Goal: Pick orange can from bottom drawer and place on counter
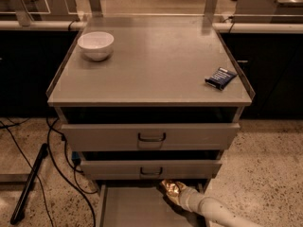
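jaws around orange can (173, 189), back of bottom drawer (128, 209)

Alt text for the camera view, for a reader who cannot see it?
The robot's gripper, on a white arm reaching in from the lower right, is at the orange can in the open bottom drawer of a grey three-drawer cabinet. On the counter above sit a white bowl at back left and a dark blue packet near the right rim.
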Robot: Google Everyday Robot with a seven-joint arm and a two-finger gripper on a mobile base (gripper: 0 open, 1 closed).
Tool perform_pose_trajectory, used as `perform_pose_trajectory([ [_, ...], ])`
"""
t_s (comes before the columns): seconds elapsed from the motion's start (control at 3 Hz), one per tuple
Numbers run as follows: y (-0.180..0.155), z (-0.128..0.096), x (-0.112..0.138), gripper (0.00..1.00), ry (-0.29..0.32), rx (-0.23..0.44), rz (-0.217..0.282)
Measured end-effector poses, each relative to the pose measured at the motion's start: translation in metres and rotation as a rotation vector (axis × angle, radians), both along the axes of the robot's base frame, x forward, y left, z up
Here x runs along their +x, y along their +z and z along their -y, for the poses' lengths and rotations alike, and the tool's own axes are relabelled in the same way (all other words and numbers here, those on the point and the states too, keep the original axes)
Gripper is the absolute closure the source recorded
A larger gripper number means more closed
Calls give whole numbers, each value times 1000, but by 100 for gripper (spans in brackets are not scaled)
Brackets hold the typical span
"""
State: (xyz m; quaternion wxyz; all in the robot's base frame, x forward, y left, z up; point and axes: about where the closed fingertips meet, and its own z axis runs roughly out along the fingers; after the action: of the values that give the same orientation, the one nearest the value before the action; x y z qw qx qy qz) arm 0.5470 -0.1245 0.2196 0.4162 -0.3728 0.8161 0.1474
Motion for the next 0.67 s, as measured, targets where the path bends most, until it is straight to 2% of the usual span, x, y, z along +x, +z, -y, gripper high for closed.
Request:
perform_pose_trajectory([
  [0.33,0,0,-1,100,4,-1,-6],
  [0.67,2,-4,-2,100,35,-8,-21],
])
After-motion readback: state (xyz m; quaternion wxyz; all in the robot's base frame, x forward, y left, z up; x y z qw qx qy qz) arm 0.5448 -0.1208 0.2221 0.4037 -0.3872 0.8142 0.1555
